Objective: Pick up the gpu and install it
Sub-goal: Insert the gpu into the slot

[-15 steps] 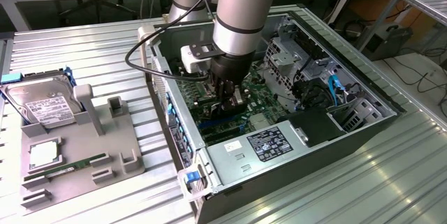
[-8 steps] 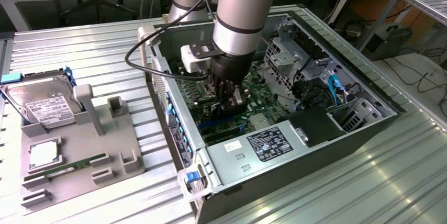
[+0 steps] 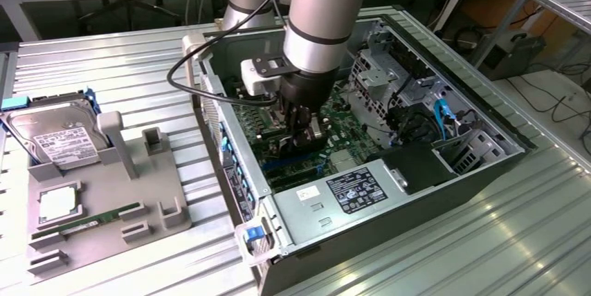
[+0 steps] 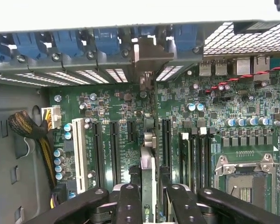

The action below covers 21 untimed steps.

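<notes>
I have the gripper (image 4: 148,198) closed on the gpu (image 4: 148,154), pinching its upper edge with a finger on each flat face while the card hangs edge-down inside the open computer case (image 3: 480,171). It sits over the expansion slots (image 4: 113,149) of the motherboard (image 4: 233,102), its silver bracket (image 4: 149,58) up against the case's rear wall. I judge it light, stiff and thin, but fragile. The bare top edge is the right hold, clear of components and the contact edge, since any tilt could bind it or strain the board.
</notes>
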Motion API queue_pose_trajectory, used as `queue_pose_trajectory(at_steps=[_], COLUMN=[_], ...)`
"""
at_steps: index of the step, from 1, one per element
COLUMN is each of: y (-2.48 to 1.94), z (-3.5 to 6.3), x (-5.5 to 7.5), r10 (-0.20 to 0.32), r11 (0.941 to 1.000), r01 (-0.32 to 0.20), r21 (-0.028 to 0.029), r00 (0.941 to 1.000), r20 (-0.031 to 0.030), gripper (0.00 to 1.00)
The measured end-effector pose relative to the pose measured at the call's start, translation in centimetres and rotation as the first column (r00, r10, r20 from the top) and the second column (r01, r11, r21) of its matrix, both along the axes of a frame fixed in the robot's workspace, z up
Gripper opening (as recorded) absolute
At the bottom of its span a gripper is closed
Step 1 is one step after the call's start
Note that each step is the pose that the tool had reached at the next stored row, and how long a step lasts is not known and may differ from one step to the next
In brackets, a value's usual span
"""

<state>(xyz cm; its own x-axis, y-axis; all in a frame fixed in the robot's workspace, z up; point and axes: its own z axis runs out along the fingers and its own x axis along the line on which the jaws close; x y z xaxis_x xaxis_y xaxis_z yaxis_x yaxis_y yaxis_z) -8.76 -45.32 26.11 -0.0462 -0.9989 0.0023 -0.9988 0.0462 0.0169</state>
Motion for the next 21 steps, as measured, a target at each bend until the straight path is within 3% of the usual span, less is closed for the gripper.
queue_pose_trajectory(at_steps=[9,12,15,21], y=[0.0,0.03,0.01,0.01], z=[-0.44,-0.09,0.29,-0.01], x=[0.01,0.02,0.01,0.01], r10=[0.0,0.0,0.0,0.0], r11=[1.0,1.0,1.0,1.0], r01=[0.0,0.0,0.0,0.0], r21=[0.0001,0.0023,0.0003,0.0002], r00=[1.0,1.0,1.0,1.0], r20=[0.0,0.0012,-0.0001,-0.0012], gripper=[0.26,0.26,0.26,0.26])
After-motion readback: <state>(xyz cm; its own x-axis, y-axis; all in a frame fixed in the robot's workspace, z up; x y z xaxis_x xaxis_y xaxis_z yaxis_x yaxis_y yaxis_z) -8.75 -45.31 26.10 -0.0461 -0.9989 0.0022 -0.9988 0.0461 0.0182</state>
